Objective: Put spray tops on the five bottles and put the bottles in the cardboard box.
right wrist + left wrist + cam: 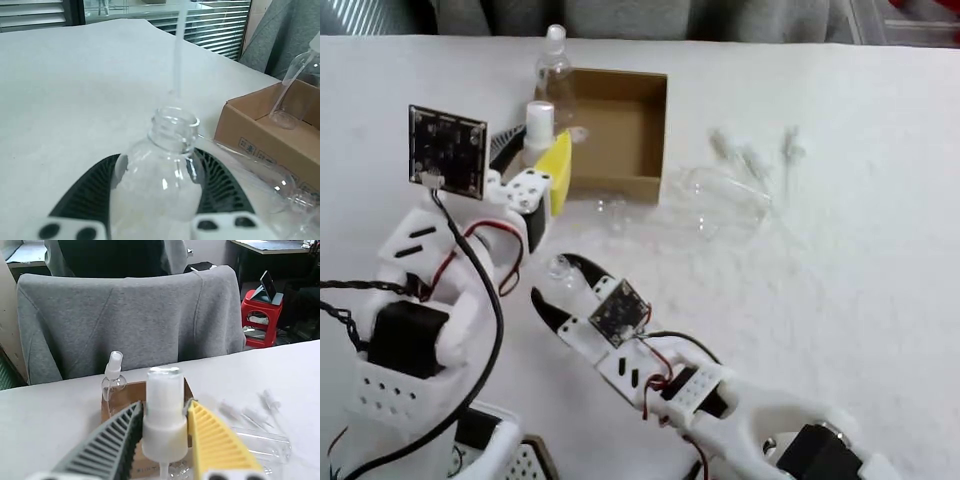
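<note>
Just beside the open brown cardboard box [615, 186], at its corner nearest the arms: a white plastic spray top [162, 412], pinched at its broad collar between the ribbed grey and yellow fingers of the left gripper [165, 407]. Below it, a thin white dip tube [179, 50].

Nearer the arms than the box, clamped upright around its shoulder by the curved black fingers of the right gripper [159, 157]: a clear round-shouldered plastic bottle [167, 150] with an open threaded neck. Tube tip just above that mouth, not yet inside.

Judged light and thin-walled, so liable to dent or twist under a hard squeeze; smooth and slippery as well. Best held low on the shoulder, leaving the neck free for threading. Spray top judged stiffer; take it by the collar, never by the slender, bendy-looking tube.

Inside the box, at its far corner, 1 clear capped bottle [553, 65], standing. On the box's other side, lying clear bottles [725, 200], perhaps 2 or 3, hard to count against the white table [880, 300]. Just beyond them, loose spray tops [750, 155].
</note>
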Controlling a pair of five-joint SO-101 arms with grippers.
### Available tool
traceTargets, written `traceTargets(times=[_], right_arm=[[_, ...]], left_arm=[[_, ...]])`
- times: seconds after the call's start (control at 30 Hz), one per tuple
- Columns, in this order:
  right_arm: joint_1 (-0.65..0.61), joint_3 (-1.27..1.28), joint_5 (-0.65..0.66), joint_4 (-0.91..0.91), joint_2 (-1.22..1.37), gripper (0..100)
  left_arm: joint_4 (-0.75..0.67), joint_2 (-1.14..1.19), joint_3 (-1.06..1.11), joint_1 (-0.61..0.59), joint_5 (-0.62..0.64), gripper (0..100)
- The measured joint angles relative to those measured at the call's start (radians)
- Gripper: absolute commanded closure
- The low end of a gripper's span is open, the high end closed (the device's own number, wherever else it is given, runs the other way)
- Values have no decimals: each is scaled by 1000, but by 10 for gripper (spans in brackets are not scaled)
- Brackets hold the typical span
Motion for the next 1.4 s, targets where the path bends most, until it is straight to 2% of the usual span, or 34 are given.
traceTargets(times=[0.63, 1.4], right_arm=[[0, 0, 0, 0, 0, 981], [-3, 0, 0, 0, 0, 981]], left_arm=[[8, 0, 38, 51, 0, 849], [8, 0, 236, 57, 2, 847]])
